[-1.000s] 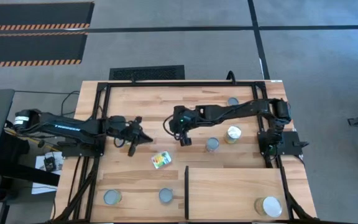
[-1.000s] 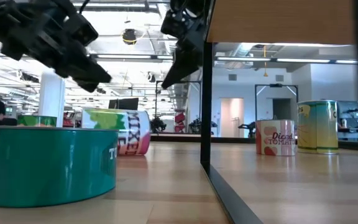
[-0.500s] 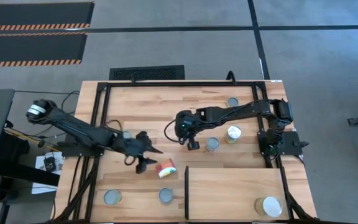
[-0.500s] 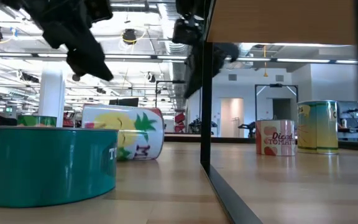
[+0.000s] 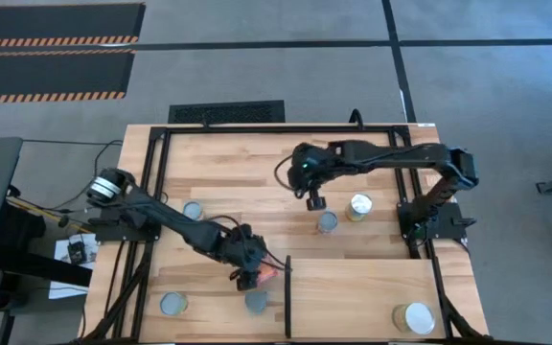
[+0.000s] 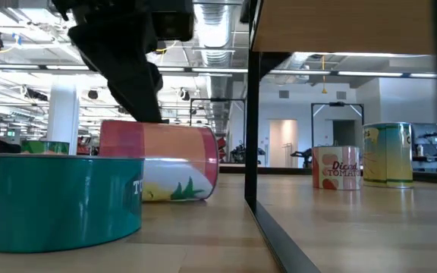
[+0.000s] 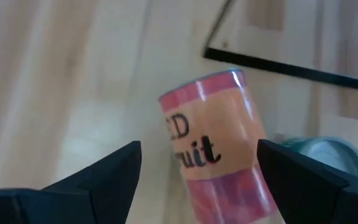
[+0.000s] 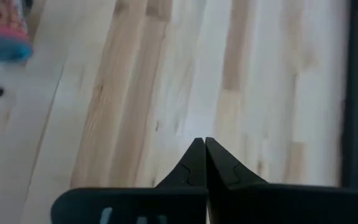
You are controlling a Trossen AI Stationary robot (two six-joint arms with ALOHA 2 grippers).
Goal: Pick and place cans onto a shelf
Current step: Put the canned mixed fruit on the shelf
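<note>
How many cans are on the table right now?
7 show from above: three upright at the back, two at the front, one lying under the left gripper, one on the shelf. An arm may hide another.

A plank-striped wooden table (image 5: 228, 163) was seen, with a pale plywood shelf (image 5: 353, 292) laid at its near right. One white-topped can (image 5: 417, 317) stood on the shelf. Several upright cans (image 5: 327, 222) and a toppled fruit can (image 6: 161, 162) were spread over the tabletop.
</note>
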